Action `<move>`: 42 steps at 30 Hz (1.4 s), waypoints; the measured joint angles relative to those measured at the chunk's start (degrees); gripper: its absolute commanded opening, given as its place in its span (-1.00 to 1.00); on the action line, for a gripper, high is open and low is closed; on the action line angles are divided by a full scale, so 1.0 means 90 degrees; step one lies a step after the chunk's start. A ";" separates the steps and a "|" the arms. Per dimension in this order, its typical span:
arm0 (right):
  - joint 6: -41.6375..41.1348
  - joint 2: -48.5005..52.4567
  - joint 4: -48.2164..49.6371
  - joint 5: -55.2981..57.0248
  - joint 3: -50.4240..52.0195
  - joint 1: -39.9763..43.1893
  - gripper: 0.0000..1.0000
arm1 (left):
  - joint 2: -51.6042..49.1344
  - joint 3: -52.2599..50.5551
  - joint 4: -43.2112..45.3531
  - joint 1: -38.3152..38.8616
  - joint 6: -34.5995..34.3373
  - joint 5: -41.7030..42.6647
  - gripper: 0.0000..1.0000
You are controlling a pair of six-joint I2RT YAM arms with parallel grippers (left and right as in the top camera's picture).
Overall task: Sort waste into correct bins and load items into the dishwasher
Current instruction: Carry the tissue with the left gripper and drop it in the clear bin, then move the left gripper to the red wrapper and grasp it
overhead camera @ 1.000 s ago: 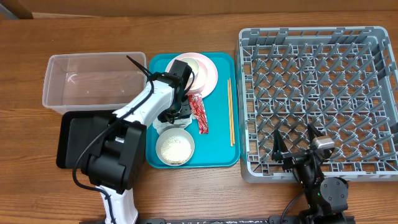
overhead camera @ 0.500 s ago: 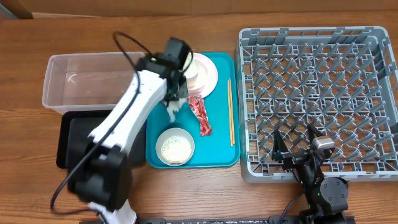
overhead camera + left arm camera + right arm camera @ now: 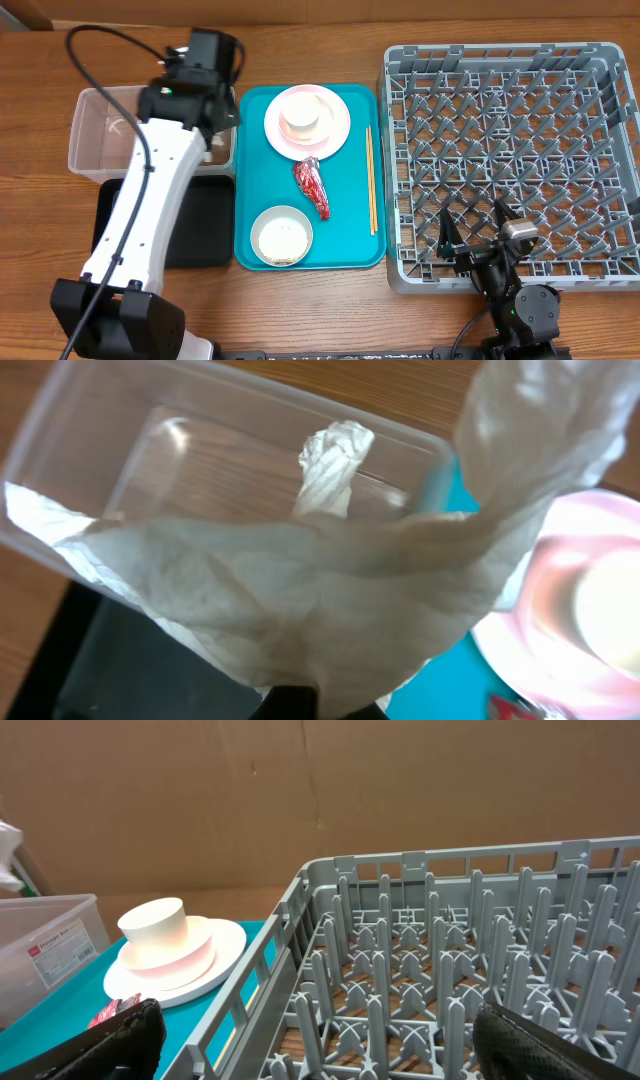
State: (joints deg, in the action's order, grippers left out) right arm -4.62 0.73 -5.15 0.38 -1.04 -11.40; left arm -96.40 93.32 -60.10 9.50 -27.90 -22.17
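Clear tub (image 3: 95,135): far-left part of the worktop.
Crumpled tissue (image 3: 330,590): hangs over the tub's right end; likely feather-light, limp and easily torn, so any bunched fold serves as a hold.
Left jaws: pressed together, pinching the tissue.
Right jaws: spread, empty, at the dish rack's (image 3: 510,150) near edge.

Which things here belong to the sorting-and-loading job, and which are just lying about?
Job: tissue, red wrapper, rice bowl, pink plate, white cup, chopsticks, clear tub, black tray, dish rack.
Lying about: teal tray, table.
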 measured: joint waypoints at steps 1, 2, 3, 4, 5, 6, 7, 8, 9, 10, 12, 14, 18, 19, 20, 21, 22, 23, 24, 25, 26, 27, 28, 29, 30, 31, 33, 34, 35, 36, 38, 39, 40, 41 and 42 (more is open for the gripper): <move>-0.0002 0.0000 -0.0002 0.0000 0.0000 0.0000 1.00 | -0.0017 0.0000 0.0000 -0.0180 0.0000 -0.0034 -0.92; -0.0002 0.0000 -0.0002 0.0000 0.0000 0.0000 1.00 | -0.0032 0.0000 0.0000 -0.0267 0.0000 -0.0046 -0.92; 0.0000 0.0000 0.0000 0.0002 0.0000 0.0000 1.00 | -0.0046 0.0000 0.0000 -0.0364 0.0002 -0.0044 -0.92; -0.0002 0.0000 0.0000 0.0000 0.0000 0.0000 1.00 | -0.0078 0.0000 0.0000 -0.0471 0.0000 -0.0044 -0.92; -0.0002 0.0000 -0.0002 0.0002 0.0000 0.0000 1.00 | -0.0114 0.0000 0.0002 -0.0559 0.0000 -0.0044 -0.92; -0.0002 0.0000 0.0000 0.0002 0.0000 0.0000 1.00 | -0.0168 -0.0002 0.0002 -0.0653 0.0000 -0.0044 -0.92; 0.0000 0.0000 -0.0005 -0.0002 0.0000 0.0000 1.00 | -0.0219 -0.0002 0.0005 -0.0719 0.0000 -0.0044 -0.92; 0.0000 0.0000 -0.0002 0.0000 0.0000 0.0000 1.00 | -0.0279 -0.0002 0.0010 -0.0780 0.0000 -0.0041 -0.92; 0.0000 0.0000 -0.0002 0.0000 0.0000 0.0000 1.00 | -0.0359 -0.0002 0.0015 -0.0828 0.0000 -0.0044 -0.92; 0.0000 0.0000 -0.0005 -0.0002 0.0000 0.0000 1.00 | -0.0430 -0.0002 0.0029 -0.0860 0.0000 -0.0044 -0.92; 0.0000 0.0000 -0.0002 -0.0002 0.0000 0.0000 1.00 | -0.0607 -0.0005 0.0100 -0.0884 0.0002 -0.0044 -0.92; 0.0000 0.0000 -0.0002 0.0000 0.0000 0.0000 1.00 | -0.0806 -0.0007 0.0153 -0.0889 0.0002 -0.0041 -0.92; -0.0005 0.0000 -0.0002 0.0000 0.0000 0.0000 1.00 | -0.1290 -0.0007 0.0291 -0.0889 0.0002 -0.0044 -0.59; -0.0005 0.0000 -0.0002 0.0002 0.0000 0.0000 1.00 | -0.1423 -0.0007 0.0321 -0.0889 0.0034 -0.0044 -0.37; -0.0002 0.0000 -0.0002 0.0000 0.0000 0.0000 1.00 | -0.1557 -0.0007 0.0340 -0.0889 0.0061 -0.0041 -0.05; 0.0000 0.0000 0.0000 0.0000 0.0000 0.0000 1.00 | -0.1685 -0.0015 0.0357 -0.0889 0.0078 -0.0041 0.12; 0.0000 0.0000 -0.0002 0.0000 0.0000 0.0000 1.00 | -0.1775 -0.0027 0.0381 -0.0889 0.0104 -0.0041 0.48; 0.0000 0.0000 -0.0005 0.0000 0.0000 0.0002 1.00 | -0.1841 -0.0032 0.0398 -0.0889 0.0104 -0.0039 0.65; -0.0005 0.0000 -0.0002 0.0000 0.0000 0.0000 1.00 | -0.1887 -0.0032 0.0442 -0.0889 0.0126 -0.0041 0.73; 0.0000 0.0000 0.0000 0.0002 0.0000 0.0000 1.00 | -0.1897 -0.0032 0.0486 -0.0889 0.0114 -0.0041 0.75; 0.0000 0.0000 -0.0002 0.0000 0.0000 0.0000 1.00 | -0.1897 -0.0032 0.0500 -0.0889 0.0124 -0.0041 0.75; -0.0005 0.0000 -0.0002 0.0000 0.0000 0.0000 1.00 | -0.1887 -0.0019 0.0486 -0.0889 0.0121 -0.0041 0.75; 0.0000 0.0000 -0.0002 -0.0002 0.0000 0.0000 1.00 | -0.1887 0.0017 0.0440 -0.0889 0.0119 -0.0036 0.74; 0.0000 0.0000 0.0000 0.0000 0.0000 0.0000 1.00 | -0.1887 0.0083 0.0338 -0.0889 0.0121 -0.0010 0.72; 0.0000 0.0000 -0.0002 0.0000 0.0000 0.0000 1.00 | -0.1885 0.0175 0.0185 -0.0889 0.0119 0.0041 0.70; 0.0002 0.0000 -0.0002 0.0000 0.0000 0.0000 1.00 | -0.1870 0.0279 0.0024 -0.0889 0.0121 0.0121 0.68; -0.0005 0.0000 -0.0002 0.0000 0.0000 0.0000 1.00 | -0.1710 0.0539 -0.0342 -0.0889 0.0121 0.0476 -0.05; -0.0002 0.0000 -0.0002 -0.0002 0.0000 0.0000 1.00 | -0.1576 0.0651 -0.0525 -0.0886 0.0143 0.0753 -0.92; 0.0000 0.0000 -0.0002 0.0000 0.0000 0.0000 1.00 | -0.1457 0.0724 -0.0682 -0.0886 0.0131 0.1018 -0.92; -0.0002 0.0000 -0.0002 0.0000 0.0000 0.0000 1.00 | -0.1277 0.0772 -0.0894 -0.0889 0.0187 0.1445 -0.92; -0.0002 0.0000 -0.0002 0.0002 0.0000 0.0002 1.00 | -0.0954 0.0823 -0.1280 -0.0855 0.0323 0.2212 -0.92; 0.0000 0.0000 -0.0002 0.0002 0.0000 0.0002 1.00 | -0.0823 0.0848 -0.1447 -0.0814 0.0420 0.2606 -0.92; -0.0002 0.0000 -0.0002 0.0000 0.0000 0.0000 1.00 | -0.0724 0.0865 -0.1579 -0.0758 0.0529 0.2970 -0.92; -0.0002 0.0000 0.0000 0.0000 0.0000 0.0002 1.00 | -0.0661 0.0889 -0.1724 -0.0685 0.0648 0.3351 -0.92; 0.0000 0.0000 0.0002 0.0002 0.0000 0.0000 1.00 | -0.0634 0.0889 -0.1819 -0.0593 0.0806 0.3852 -0.92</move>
State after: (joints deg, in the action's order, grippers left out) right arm -4.62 0.73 -5.13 0.40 -1.04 -11.40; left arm -102.10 101.32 -76.47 4.16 -20.64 12.49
